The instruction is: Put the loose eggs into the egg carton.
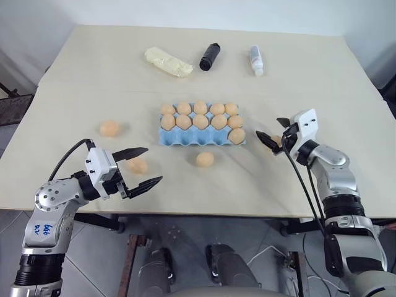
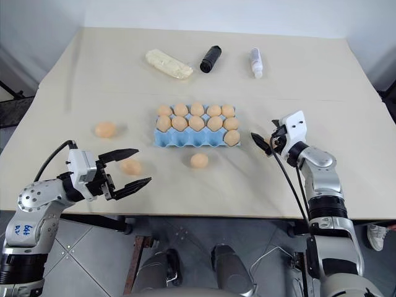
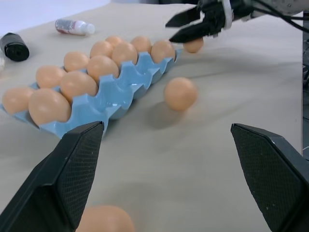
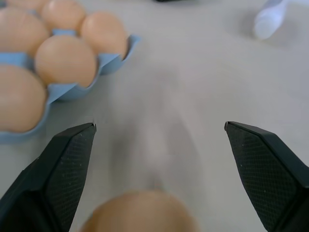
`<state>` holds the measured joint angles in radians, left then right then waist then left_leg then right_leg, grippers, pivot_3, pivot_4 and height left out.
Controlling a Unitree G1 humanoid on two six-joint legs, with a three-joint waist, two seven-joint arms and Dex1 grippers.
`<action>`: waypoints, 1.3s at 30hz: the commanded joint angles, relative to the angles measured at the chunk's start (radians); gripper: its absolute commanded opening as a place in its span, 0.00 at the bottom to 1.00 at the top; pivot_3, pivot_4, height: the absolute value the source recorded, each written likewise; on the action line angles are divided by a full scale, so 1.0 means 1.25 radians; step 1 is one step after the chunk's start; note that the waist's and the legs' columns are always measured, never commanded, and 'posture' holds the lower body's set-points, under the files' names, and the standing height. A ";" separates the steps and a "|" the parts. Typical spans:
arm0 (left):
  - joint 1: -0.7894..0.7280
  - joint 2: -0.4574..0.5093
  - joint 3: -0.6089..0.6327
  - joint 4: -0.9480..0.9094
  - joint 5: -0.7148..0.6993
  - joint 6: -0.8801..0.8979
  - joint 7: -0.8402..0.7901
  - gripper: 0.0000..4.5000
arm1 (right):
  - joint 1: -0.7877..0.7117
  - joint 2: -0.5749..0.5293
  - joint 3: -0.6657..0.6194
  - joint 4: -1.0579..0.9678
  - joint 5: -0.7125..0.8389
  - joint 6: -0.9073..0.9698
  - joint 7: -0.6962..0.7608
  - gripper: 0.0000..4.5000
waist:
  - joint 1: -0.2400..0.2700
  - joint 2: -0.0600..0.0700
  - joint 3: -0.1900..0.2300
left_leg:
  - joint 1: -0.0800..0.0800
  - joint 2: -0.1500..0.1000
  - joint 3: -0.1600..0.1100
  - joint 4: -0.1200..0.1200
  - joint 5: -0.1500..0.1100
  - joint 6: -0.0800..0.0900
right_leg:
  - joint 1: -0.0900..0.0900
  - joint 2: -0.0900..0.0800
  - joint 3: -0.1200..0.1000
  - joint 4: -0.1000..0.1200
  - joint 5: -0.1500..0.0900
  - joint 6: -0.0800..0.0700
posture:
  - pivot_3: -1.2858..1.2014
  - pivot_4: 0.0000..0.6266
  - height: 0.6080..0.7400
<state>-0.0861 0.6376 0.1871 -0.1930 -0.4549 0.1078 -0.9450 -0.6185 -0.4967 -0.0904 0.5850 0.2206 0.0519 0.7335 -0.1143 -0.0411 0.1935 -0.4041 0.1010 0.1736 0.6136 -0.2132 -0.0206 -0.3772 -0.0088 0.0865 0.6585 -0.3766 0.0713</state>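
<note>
The light-blue egg carton (image 1: 185, 139) lies mid-table; its two far rows are full and one egg sits at the right end of the near row. Loose eggs lie at the left (image 1: 109, 128), in front of the carton (image 1: 205, 159), and near the table's front left (image 1: 138, 165). My left gripper (image 1: 154, 164) is open, level, with that front-left egg (image 3: 104, 220) below its fingers, untouched. My right gripper (image 1: 266, 125) stands open right of the carton (image 4: 72, 92), with another loose egg (image 4: 140, 212) on the table below its fingers.
At the back of the table lie a pale yellow lumpy oblong (image 1: 168, 62), a black cylinder (image 1: 210, 56) and a small white bottle (image 1: 255, 60). The table's front edge runs just below both grippers.
</note>
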 commanded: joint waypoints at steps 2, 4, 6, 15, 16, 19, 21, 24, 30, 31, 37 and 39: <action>0.014 -0.005 0.014 -0.043 -0.015 -0.010 0.009 1.00 | 0.012 -0.001 -0.007 -0.043 0.011 0.027 0.012 1.00 | 0.000 0.000 0.000 | 0.000 0.000 0.000 0.000 0.000 0.000 | 0.000 0.000 0.000 0.000 0.000 0.000 | 0.52 0.24 1.00; 0.018 -0.006 0.015 -0.043 -0.015 -0.012 0.010 1.00 | 0.024 0.001 -0.008 -0.058 0.013 0.035 0.014 1.00 | 0.000 0.000 0.000 | 0.000 0.000 0.000 0.000 0.000 0.000 | 0.000 0.000 0.000 0.001 0.000 0.000 | 0.52 0.24 1.00; 0.020 -0.006 0.015 -0.043 -0.015 -0.013 0.011 1.00 | 0.028 0.002 -0.009 -0.067 0.013 0.041 0.014 1.00 | 0.000 0.000 0.000 | 0.000 0.000 -0.001 0.000 0.000 0.000 | 0.000 0.000 0.000 0.001 0.000 0.000 | 0.52 0.24 1.00; 0.008 -0.016 0.015 -0.020 -0.011 -0.028 0.015 1.00 | 0.044 0.017 -0.009 -0.164 0.045 0.074 0.039 0.63 | -0.001 0.000 0.000 | 0.000 0.000 0.000 0.000 0.000 0.000 | 0.000 0.000 0.000 0.001 0.000 0.000 | 0.52 0.24 1.00; 0.010 -0.016 0.018 -0.016 -0.011 -0.030 0.016 1.00 | 0.037 0.023 -0.004 -0.187 0.050 0.083 0.041 0.63 | -0.001 0.000 0.000 | 0.000 0.000 0.000 0.000 0.000 0.000 | 0.000 0.000 0.000 0.001 0.000 0.000 | 0.52 0.24 1.00; 0.020 -0.016 0.029 -0.007 -0.007 -0.041 0.025 1.00 | 0.009 0.053 0.011 -0.258 0.071 0.127 0.037 0.63 | -0.003 0.000 0.000 | 0.000 0.000 0.000 0.000 0.000 0.000 | 0.000 0.000 0.000 0.002 0.000 0.000 | 0.52 0.24 1.00; 0.025 -0.017 0.034 -0.001 -0.003 -0.047 0.031 1.00 | -0.010 0.077 0.024 -0.296 0.081 0.152 0.036 0.63 | -0.003 0.000 0.000 | 0.000 0.000 -0.001 0.000 0.000 0.000 | 0.000 0.000 0.000 0.002 0.000 0.000 | 0.52 0.24 1.00; 0.028 -0.020 0.040 0.007 0.001 -0.054 0.041 1.00 | -0.034 0.127 0.053 -0.336 0.087 0.185 0.023 0.63 | -0.002 0.000 0.000 | 0.000 0.000 -0.001 0.000 0.000 0.000 | 0.000 0.000 -0.001 0.002 0.000 0.000 | 0.52 0.24 1.00; 0.030 -0.024 0.040 0.006 0.003 -0.057 0.053 1.00 | -0.051 0.186 0.112 -0.309 0.049 0.163 0.010 0.63 | 0.004 0.000 0.000 | -0.001 0.000 -0.001 0.000 0.000 0.000 | 0.000 -0.001 -0.002 0.001 0.000 0.000 | 0.52 0.24 1.00; 0.031 -0.024 0.040 0.005 0.003 -0.057 0.055 1.00 | -0.054 0.193 0.116 -0.289 0.042 0.146 0.009 0.63 | 0.004 0.000 0.000 | -0.001 0.000 -0.001 0.000 0.000 0.000 | 0.000 -0.001 -0.002 0.001 0.000 0.000 | 0.52 0.24 1.00; 0.040 -0.023 0.043 -0.008 -0.001 -0.054 0.064 1.00 | -0.065 0.223 0.110 -0.202 0.020 0.064 -0.006 0.84 | 0.001 0.000 0.000 | -0.001 0.000 -0.001 0.000 0.000 0.000 | -0.001 0.000 -0.002 0.001 0.000 0.000 | 0.52 0.24 1.00; 0.042 -0.022 0.046 -0.012 -0.004 -0.052 0.067 1.00 | -0.057 0.220 0.100 -0.223 0.035 0.060 0.002 0.99 | -0.001 0.000 0.000 | -0.001 0.000 0.000 0.000 -0.001 0.000 | -0.001 0.000 -0.001 0.001 0.000 0.000 | 0.52 0.24 1.00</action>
<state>-0.0397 0.6088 0.2181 -0.1785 -0.4523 0.0518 -0.8668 -0.6803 -0.2212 0.0645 0.3510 0.2445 0.1561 0.7325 -0.1159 -0.0409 0.1936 -0.4049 0.1011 0.1732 0.6130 -0.2139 -0.0208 -0.3785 -0.0090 0.0850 0.6596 -0.3767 0.0710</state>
